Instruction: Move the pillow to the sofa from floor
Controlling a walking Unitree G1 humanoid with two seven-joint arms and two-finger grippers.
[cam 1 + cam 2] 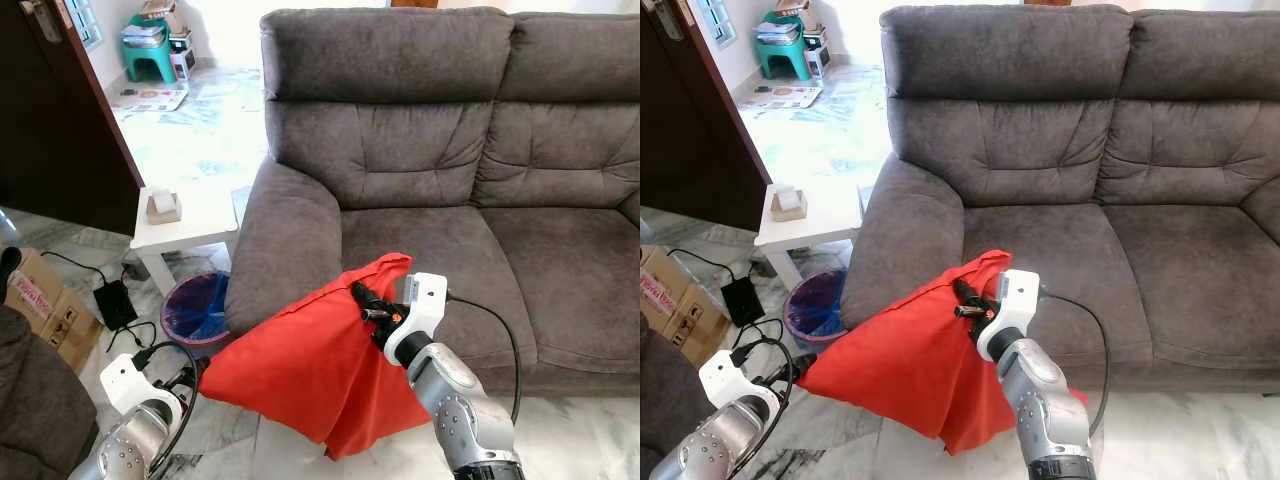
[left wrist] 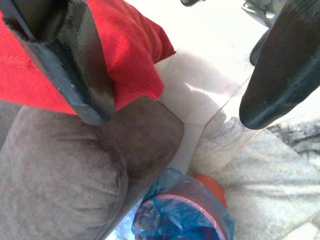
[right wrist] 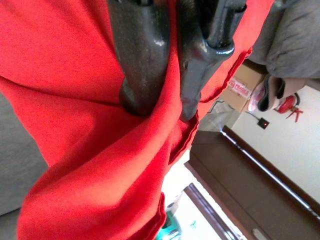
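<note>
Red pillow point(image 1: 300, 365) pinched in right gripper point(image 1: 366, 303) against grey sofa point(image 1: 450, 180), left gripper point(image 2: 175, 70) spread, marble floor point(image 1: 200, 140) seemingly.

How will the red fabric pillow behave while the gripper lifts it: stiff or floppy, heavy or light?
Probably floppy: the red fabric pillow folds and hangs in creases below the right gripper, which pinches a bunch of its cloth. It seems light, since that pinch holds it up. The loose cloth may slip.

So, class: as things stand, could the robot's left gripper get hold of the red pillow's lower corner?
Probably yes. The left gripper is open, low beside the pillow, with nothing between them. The right gripper already pinches the pillow's upper fold at the sofa's seat edge.
</note>
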